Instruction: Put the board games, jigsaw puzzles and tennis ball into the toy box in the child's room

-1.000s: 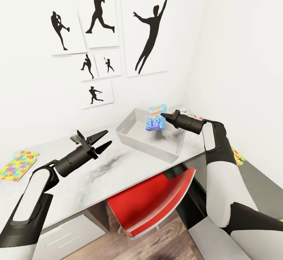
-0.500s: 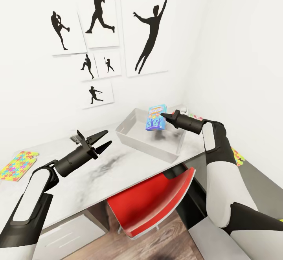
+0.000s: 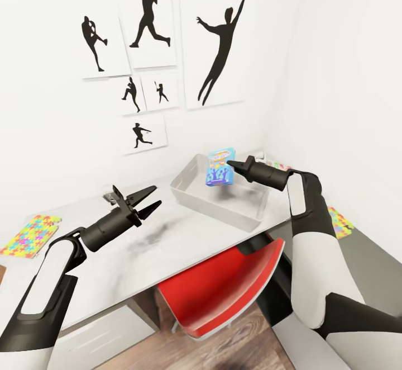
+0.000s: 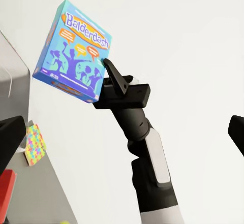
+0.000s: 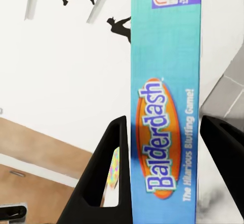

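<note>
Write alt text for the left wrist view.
The right pincer grips a blue Balderdash board game by its edge, holding it up against a white wall. A colourful jigsaw puzzle lies on the grey table behind.

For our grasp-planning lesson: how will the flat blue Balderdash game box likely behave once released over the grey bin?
The flat blue Balderdash game box looks stiff, keeping its shape in the right gripper. Held upright over the light grey plastic bin, it would probably topple flat.
</note>
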Motion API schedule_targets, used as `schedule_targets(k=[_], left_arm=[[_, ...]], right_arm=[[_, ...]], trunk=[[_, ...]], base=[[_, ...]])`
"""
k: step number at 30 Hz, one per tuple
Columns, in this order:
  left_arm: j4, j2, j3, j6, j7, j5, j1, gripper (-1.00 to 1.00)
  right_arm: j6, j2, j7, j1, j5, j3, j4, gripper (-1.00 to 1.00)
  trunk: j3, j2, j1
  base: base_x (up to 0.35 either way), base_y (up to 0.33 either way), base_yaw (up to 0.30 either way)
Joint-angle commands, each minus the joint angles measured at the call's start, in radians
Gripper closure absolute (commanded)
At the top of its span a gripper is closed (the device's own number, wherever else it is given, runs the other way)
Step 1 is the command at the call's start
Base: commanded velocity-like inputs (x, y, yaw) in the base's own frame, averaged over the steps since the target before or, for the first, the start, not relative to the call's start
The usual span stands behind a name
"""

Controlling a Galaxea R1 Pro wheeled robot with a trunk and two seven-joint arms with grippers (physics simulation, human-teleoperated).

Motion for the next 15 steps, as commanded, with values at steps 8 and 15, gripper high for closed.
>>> schedule_targets(k=[8,15], left_arm=[[0.000,0.000,0.000,0.003,-0.004,-0.005,-0.001,-1.00],[0.000,0.000,-0.001,0.002,-0.003,-0.005,-0.001,-1.00]], right_arm=[[0.004,0.001,0.002,0.002,0.005,-0.003,-0.008,1.00],[0.004,0.002,0.001,0.003,0.004,-0.005,-0.009,1.00]], trunk=[[-0.002,-0.002,0.001],[-0.002,-0.002,0.001]], base=[[0.000,0.146,0.000],[0.000,0.044,0.000]])
